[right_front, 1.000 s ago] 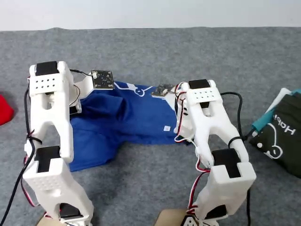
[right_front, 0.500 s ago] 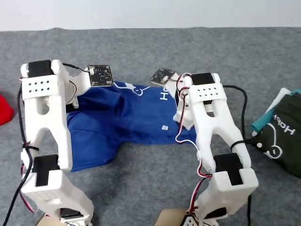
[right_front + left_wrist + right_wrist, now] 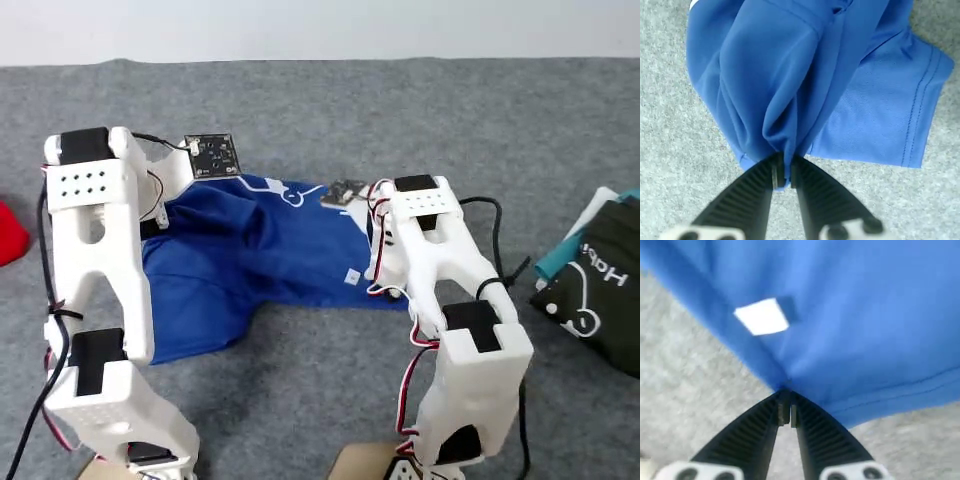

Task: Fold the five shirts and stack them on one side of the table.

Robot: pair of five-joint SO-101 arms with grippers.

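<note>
- We saw the blue shirt lying crumpled on the grey table, between the two arms.
- In the left wrist view, the left gripper was closed on a bunch of the blue cloth. Its two dark fingers were almost together, with only the pinched folds between them. The shirt spread away from the tips, and a sleeve lay flat on the table just beside them.
- The right gripper was closed and empty at an edge of the same shirt, its fingers nearly touching. A small white label sat on the cloth near the tips.
- In the high view, the left arm stood over the left edge of the shirt and the right arm over its right edge. The left arm covered the place where the cloth was held.
- The white print at the far edge of the shirt was partly lost in the folds, and we could not make it out.
- At the right border a folded dark shirt lay on something teal, well apart from the blue shirt and cut off by the frame.
- At the left border a red cloth was mostly cut off, so we could not tell what it was.
</note>
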